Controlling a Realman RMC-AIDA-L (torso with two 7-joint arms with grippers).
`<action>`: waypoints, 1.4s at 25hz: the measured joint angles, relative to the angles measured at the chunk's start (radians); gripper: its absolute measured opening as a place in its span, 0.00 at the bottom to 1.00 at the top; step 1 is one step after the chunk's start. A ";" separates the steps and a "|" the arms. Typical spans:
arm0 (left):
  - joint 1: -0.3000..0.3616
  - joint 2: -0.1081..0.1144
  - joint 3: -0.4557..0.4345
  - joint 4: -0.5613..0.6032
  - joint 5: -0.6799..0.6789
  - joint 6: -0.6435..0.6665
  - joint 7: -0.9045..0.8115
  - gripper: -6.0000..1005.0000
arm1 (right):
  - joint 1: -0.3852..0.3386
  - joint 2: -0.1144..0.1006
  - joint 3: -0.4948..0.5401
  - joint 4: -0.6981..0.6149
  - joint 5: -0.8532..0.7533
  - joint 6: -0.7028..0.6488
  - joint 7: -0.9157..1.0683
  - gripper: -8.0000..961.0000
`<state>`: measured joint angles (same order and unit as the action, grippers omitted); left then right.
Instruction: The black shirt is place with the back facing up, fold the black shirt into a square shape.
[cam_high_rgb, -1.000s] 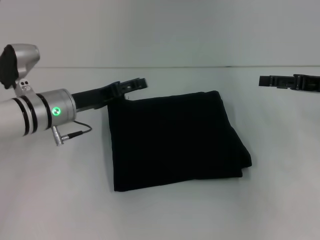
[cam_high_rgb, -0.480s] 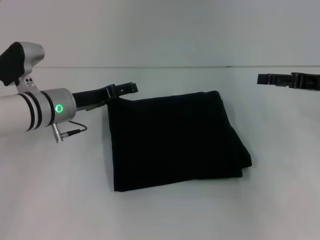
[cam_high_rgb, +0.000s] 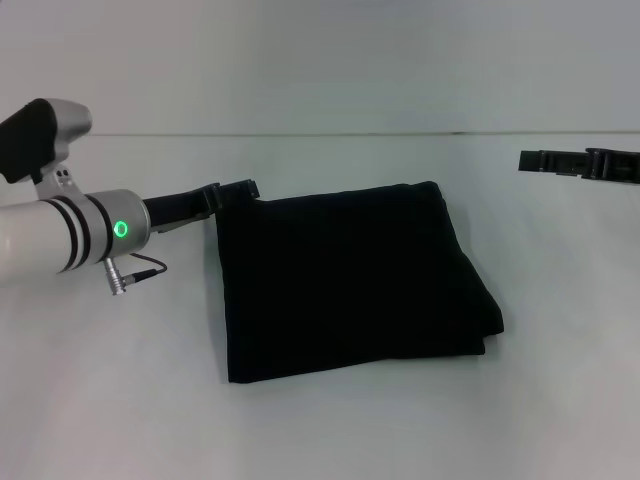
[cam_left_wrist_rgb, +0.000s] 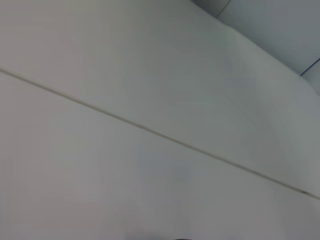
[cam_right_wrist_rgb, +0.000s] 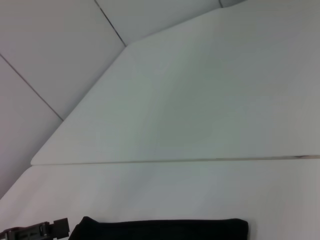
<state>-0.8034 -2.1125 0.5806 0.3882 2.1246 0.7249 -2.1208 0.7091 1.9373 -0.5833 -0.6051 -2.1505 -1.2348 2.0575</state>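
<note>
**Fold appearing complete; only the right gripper standing clear of the garment**

While the soft black fabric shirt (cam_high_rgb: 350, 280) is lying on the white table (cam_high_rgb: 330, 430) as a compact, roughly square stack, no sleeves or neckline are showing. The left gripper (cam_high_rgb: 232, 190) is hovering just beside the shirt's far-left corner, holding nothing; whether its fingers are spread or pressed together cannot be told. The right gripper (cam_high_rgb: 535, 160) is sitting well apart, beyond the shirt's right edge, likewise indeterminate. Judging by the shape, little folding is remaining.
</note>
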 joint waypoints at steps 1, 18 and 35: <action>-0.002 -0.002 0.008 -0.002 0.000 -0.007 -0.001 0.90 | -0.001 0.000 0.000 0.000 0.000 0.000 0.000 0.92; -0.025 -0.008 0.078 -0.007 0.002 -0.042 0.019 0.83 | -0.009 0.004 -0.001 -0.001 0.000 0.010 -0.009 0.92; -0.026 -0.007 0.079 -0.009 0.002 -0.052 0.027 0.18 | -0.011 0.013 -0.001 0.000 0.000 0.025 -0.011 0.92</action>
<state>-0.8296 -2.1199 0.6596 0.3788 2.1261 0.6733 -2.0939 0.6979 1.9498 -0.5844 -0.6051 -2.1507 -1.2094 2.0462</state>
